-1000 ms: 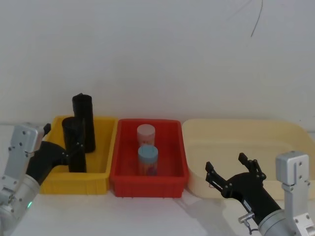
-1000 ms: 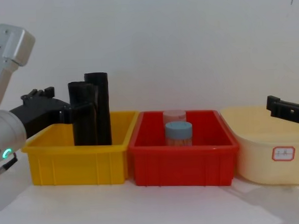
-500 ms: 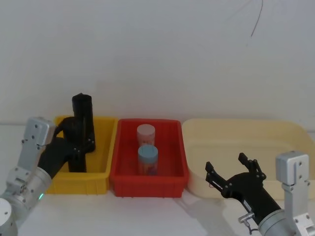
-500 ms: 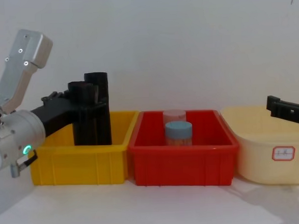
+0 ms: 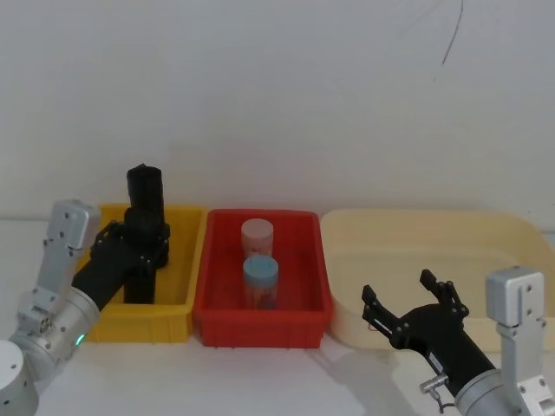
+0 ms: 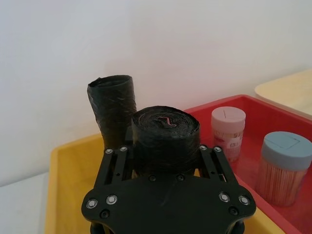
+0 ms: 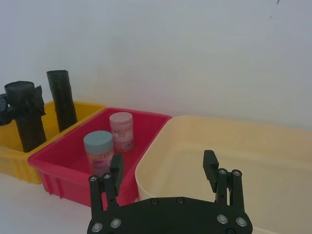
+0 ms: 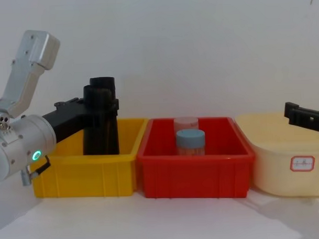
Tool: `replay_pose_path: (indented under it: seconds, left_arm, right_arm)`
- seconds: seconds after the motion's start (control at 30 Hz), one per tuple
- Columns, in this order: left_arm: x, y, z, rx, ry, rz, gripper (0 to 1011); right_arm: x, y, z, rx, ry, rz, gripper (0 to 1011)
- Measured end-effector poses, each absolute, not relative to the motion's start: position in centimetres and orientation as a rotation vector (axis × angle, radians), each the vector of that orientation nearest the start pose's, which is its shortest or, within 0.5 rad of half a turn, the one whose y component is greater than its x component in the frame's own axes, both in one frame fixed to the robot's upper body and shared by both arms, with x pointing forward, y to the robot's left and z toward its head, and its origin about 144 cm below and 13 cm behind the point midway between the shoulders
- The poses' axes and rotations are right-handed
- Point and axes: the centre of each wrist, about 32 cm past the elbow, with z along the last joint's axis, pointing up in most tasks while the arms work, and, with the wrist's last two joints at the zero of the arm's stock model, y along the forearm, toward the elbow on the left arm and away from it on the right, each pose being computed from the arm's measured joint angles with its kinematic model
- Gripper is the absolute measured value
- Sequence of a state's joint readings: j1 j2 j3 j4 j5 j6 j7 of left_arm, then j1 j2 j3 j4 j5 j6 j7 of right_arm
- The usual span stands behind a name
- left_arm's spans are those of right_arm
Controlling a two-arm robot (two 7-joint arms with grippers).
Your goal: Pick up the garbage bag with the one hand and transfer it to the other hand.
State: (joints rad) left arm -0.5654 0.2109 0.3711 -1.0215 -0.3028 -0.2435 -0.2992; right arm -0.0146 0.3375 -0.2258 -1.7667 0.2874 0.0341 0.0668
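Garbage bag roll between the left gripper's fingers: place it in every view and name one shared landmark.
Head view: garbage bag at left, upright, the left gripper around it.
Chest view: left of centre, the front one of two overlapping rolls.
Left wrist view: close up, between the fingers.
Right wrist view: far off, the roll farther from the red bin.
Shared landmark: the yellow bin it stands in.

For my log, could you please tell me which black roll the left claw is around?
The front garbage bag, inside the left claw; the rear roll stands free.
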Motion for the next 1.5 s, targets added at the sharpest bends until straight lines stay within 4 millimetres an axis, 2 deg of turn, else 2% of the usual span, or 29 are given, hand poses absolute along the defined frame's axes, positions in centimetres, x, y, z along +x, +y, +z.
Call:
replay_pose_path:
  seconds: [0.1,0.37,0.9,1.17,1.5]
  left_arm:
    - [60.3,22.7,118.1,-0.087,-0.186,1.061,559]
    - [60.0,22.8,118.6,-0.120,-0.201,1.057,506]
    - [59.2,22.6,121.8,-0.233,-0.325,1.001,503]
    - [58.9,21.7,123.7,-0.308,-0.380,0.909,503]
    - [58.9,19.9,125.0,-0.361,-0.394,0.770,503]
  right_arm:
    - [44.3,-23.7,118.9,0.026,-0.075,-1.230,1001]
    - [44.3,-23.7,118.9,0.026,-0.075,-1.230,1001]
    - [44.3,-23.7,118.9,0.026,-0.075,-1.229,1001]
    - [44.3,-23.7,118.9,0.026,-0.075,-1.229,1001]
    - [44.3,-23.7,118.9,0.026,-0.075,-1.229,1001]
